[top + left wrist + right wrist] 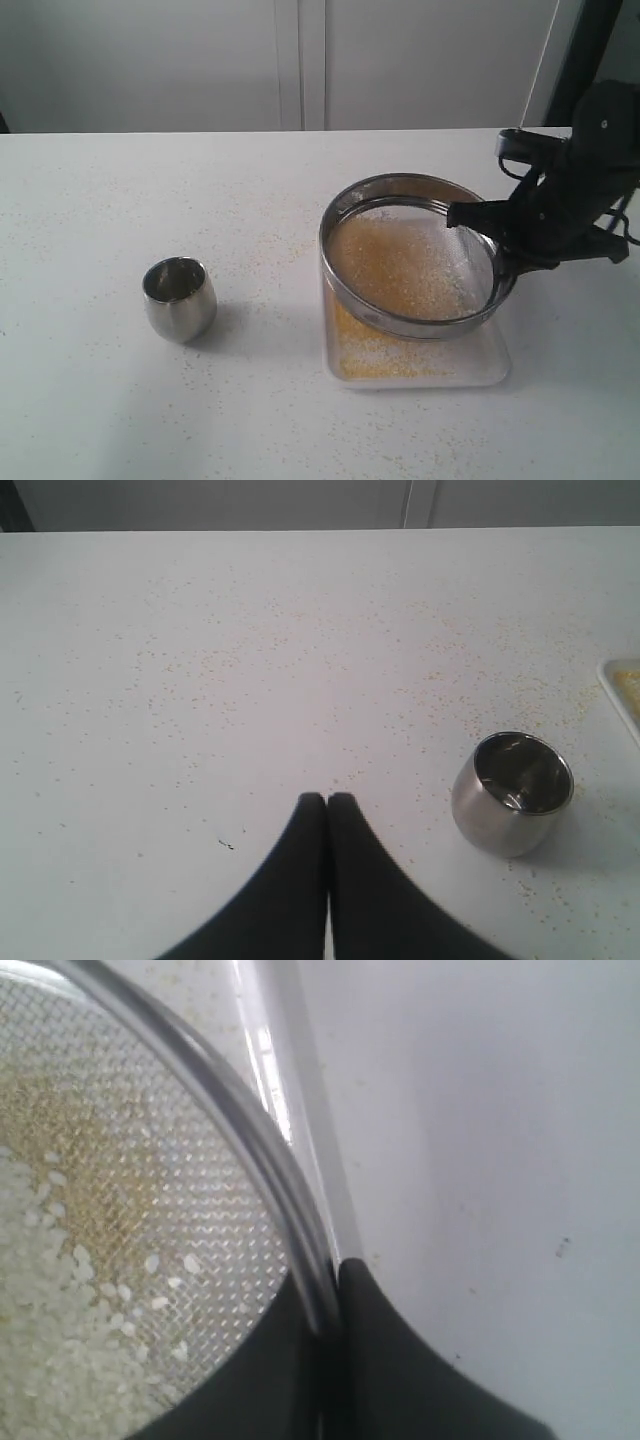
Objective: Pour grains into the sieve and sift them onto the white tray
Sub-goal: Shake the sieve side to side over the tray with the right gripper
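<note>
The sieve (pixel 412 258), a wide steel ring with mesh bottom, hangs tilted above the white tray (pixel 490 362). My right gripper (pixel 490 240) is shut on the sieve's right rim (pixel 250 1150), one finger inside, one outside. Grains (pixel 400 265) lie on the mesh, pale coarse bits (pixel 60 1290) close up, and fine yellow grains (pixel 375 355) are spread on the tray below. My left gripper (pixel 327 798) is shut and empty, hovering over the table near a small steel cup (pixel 512 792). It does not show in the exterior view.
The empty steel cup (pixel 180 298) stands upright on the white table, left of the tray. Stray grains (pixel 300 670) are scattered over the tabletop. A corner of the tray (pixel 622 685) shows in the left wrist view. A wall runs behind the table.
</note>
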Motion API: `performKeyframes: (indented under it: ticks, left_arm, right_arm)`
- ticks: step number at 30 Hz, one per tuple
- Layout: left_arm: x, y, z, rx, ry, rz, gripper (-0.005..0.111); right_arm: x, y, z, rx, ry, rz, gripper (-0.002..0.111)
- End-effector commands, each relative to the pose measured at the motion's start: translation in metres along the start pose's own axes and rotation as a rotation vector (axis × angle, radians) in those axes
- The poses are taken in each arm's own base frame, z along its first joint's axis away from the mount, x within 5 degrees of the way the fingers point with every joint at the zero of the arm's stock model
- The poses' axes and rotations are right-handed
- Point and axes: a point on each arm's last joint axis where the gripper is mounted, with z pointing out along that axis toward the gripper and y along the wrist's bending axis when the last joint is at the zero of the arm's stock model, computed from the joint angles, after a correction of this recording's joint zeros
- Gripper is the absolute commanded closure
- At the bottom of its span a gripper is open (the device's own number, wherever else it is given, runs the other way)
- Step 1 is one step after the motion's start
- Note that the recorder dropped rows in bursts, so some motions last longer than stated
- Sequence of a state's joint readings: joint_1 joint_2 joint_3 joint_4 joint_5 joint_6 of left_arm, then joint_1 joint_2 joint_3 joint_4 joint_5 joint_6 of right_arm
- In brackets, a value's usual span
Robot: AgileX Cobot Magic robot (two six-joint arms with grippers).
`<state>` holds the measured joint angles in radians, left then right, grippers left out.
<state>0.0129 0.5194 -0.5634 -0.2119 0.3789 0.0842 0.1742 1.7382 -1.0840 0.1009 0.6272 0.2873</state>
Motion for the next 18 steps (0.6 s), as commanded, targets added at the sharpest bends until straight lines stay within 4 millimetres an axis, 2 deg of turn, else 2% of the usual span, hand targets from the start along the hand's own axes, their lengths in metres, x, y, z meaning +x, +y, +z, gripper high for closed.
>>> performKeyframes:
  ticks: [1,3,5,7,8,10,11,12,13,15,16,17,18]
  left_arm:
    - [0.002,0.000,-0.001,0.001,0.000,-0.002,0.107]
    - [0.002,0.000,-0.001,0.001,0.000,-0.002,0.107]
    - [0.002,0.000,-0.001,0.001,0.000,-0.002,0.107]
    - [0.002,0.000,-0.001,0.001,0.000,-0.002,0.107]
    - [0.002,0.000,-0.001,0.001,0.000,-0.002,0.107]
    - [0.002,0.000,-0.001,0.001,0.000,-0.002,0.107]
    - [0.002,0.000,-0.001,0.001,0.000,-0.002,0.107]
    - [0.002,0.000,-0.001,0.001,0.000,-0.002,0.107]
    - [0.002,0.000,-0.001,0.001,0.000,-0.002,0.107]
    - [0.002,0.000,-0.001,0.001,0.000,-0.002,0.107]
    - [0.002,0.000,-0.001,0.001,0.000,-0.002,0.107]
    - [0.002,0.000,-0.001,0.001,0.000,-0.002,0.107]
    - [0.001,0.000,-0.001,0.001,-0.002,-0.002,0.107]
  right_arm:
    - [-0.021,0.010,0.011,-0.093,-0.109,0.149,0.108]
    - [-0.028,0.009,0.013,-0.038,0.063,0.109,0.108]
    - [-0.014,0.004,0.001,0.054,0.156,0.001,0.108]
    - [0.003,0.000,-0.016,0.108,0.074,-0.048,0.108]
    - [0.004,0.001,-0.020,0.076,-0.021,-0.056,0.108]
    - [-0.007,0.006,-0.016,-0.028,-0.179,-0.003,0.108]
    - [-0.020,0.009,-0.011,-0.046,-0.187,0.034,0.108]
    - [-0.033,0.008,-0.001,-0.028,-0.118,0.068,0.108]
    - [-0.039,0.006,0.006,0.020,0.023,0.065,0.108]
    - [-0.030,0.000,0.009,0.121,0.239,-0.043,0.108]
    - [-0.019,-0.003,0.004,0.170,0.250,-0.096,0.108]
    - [-0.011,-0.004,-0.003,0.183,0.201,-0.101,0.108]
    - [-0.004,-0.004,-0.012,0.142,0.074,-0.093,0.108]
